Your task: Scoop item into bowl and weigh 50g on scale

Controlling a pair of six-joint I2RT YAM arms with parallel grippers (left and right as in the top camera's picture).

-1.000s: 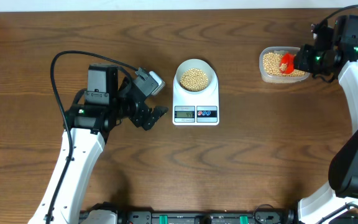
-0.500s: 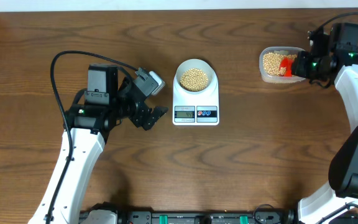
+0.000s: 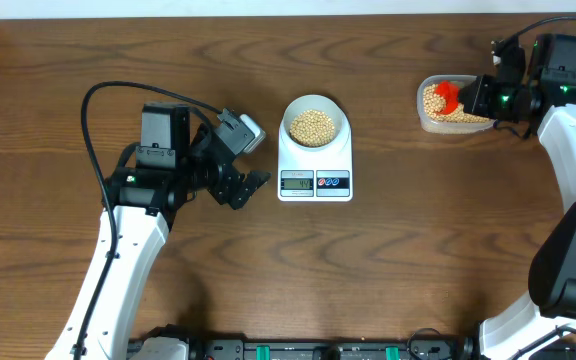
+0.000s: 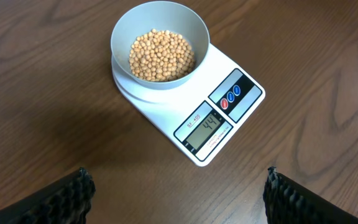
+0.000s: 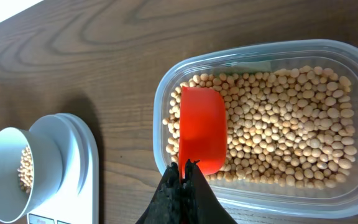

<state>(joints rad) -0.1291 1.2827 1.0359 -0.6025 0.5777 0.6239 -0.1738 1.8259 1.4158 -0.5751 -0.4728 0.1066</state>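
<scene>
Change over the last second, seen from overhead. The red scoop (image 3: 446,95), clamped by its handle in the closed right gripper (image 3: 471,95), has travelled across the clear tub (image 3: 420,112), from near the tub's middle toward the end nearest the scale (image 3: 298,160). It has also moved slightly closer to the tub's far rim. The patch of beans (image 3: 430,103) showing on the scale side of the scoop has shrunk to a narrow strip, and more beans now show behind the scoop. The right arm's wrist (image 3: 558,58) has shifted slightly the same way.
</scene>
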